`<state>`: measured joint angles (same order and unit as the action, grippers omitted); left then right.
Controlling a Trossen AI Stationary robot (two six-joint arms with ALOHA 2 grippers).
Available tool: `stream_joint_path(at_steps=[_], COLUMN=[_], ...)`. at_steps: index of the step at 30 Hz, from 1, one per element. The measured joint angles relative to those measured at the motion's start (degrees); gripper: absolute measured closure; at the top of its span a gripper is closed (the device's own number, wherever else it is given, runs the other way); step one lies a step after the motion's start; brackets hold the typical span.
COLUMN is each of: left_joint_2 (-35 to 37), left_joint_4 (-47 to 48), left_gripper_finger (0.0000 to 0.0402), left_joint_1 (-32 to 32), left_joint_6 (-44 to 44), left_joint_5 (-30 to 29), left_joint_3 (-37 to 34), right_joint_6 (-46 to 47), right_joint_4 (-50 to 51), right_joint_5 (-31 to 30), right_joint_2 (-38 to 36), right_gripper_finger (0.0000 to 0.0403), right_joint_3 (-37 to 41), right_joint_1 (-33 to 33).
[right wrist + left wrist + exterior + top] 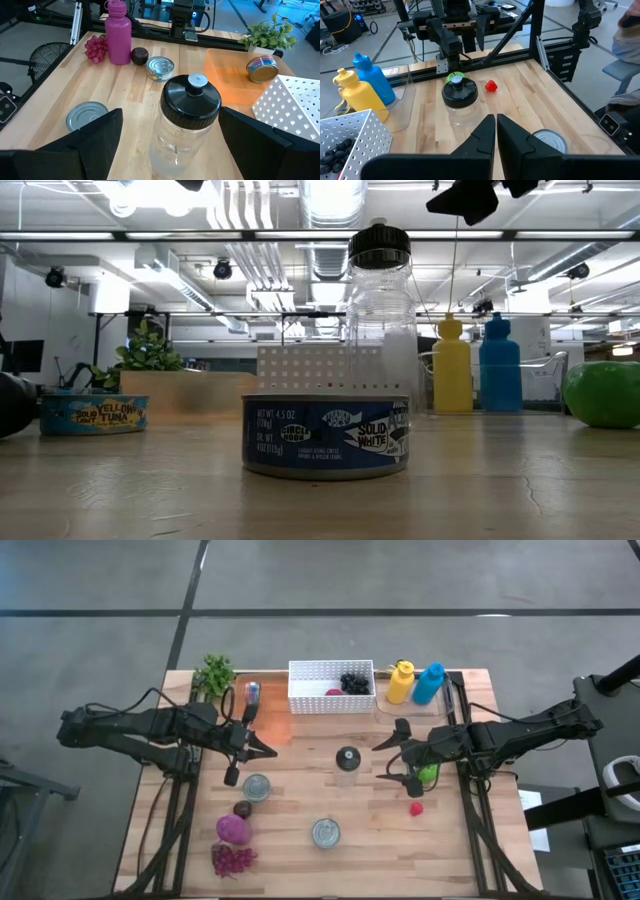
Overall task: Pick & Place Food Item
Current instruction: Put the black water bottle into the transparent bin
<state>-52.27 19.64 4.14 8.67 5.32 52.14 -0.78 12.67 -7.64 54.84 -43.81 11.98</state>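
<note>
A clear bottle with a black lid (347, 765) stands upright mid-table between both grippers. A green apple (428, 775) and a small red strawberry (417, 808) lie under the right arm. Two tuna cans (257, 787) (326, 833), a plum (242, 808) and purple grapes (233, 860) rest on the near left. My left gripper (496, 135) is shut, hovering left of the bottle (460, 95). My right gripper (170, 115) is wide open, hovering right of the bottle (189, 117), both fingers pointing toward it without touching it.
A white perforated basket (331, 687) holding dark berries sits at the far edge, with a yellow bottle (400, 682) and a blue bottle (430, 683) to its right. An orange tray (230, 80) with a can (262, 69), a plant (215, 673) and a pink bottle (117, 35) stand on the left.
</note>
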Motion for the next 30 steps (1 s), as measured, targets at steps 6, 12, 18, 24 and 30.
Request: stream_joint_path(at_steps=[6, 12, 18, 24, 30], left_joint_2=[0.0, 0.0, 0.0, 0.0, 0.0], left_joint_4=[0.0, 0.0, 0.0, 0.0, 0.0], left_gripper_finger=[0.0378, 0.0378, 0.0378, 0.0378, 0.0378], left_joint_1=[0.0, 0.0, 0.0, 0.0, 0.0], left_joint_6=[0.0, 0.0, 0.0, 0.0, 0.0], left_joint_5=[0.0, 0.0, 0.0, 0.0, 0.0], left_joint_3=[0.0, 0.0, 0.0, 0.0, 0.0], right_joint_6=[0.5, 2.6, 4.3, 5.7, 2.4], right_joint_4=[0.4, 0.5, 0.5, -8.1, -20.8], right_joint_5=[0.0, 0.1, 0.1, -1.6, -1.6], right_joint_2=[0.0, -0.6, -3.5, -4.6, -4.4], right_gripper_finger=[0.0086, 0.009, 0.0081, 0.0071, 0.0063], right_joint_3=[1.0, 3.3, 5.8, 10.9, 16.6], right_joint_1=[0.0, 0.0, 0.0, 0.0, 0.1])
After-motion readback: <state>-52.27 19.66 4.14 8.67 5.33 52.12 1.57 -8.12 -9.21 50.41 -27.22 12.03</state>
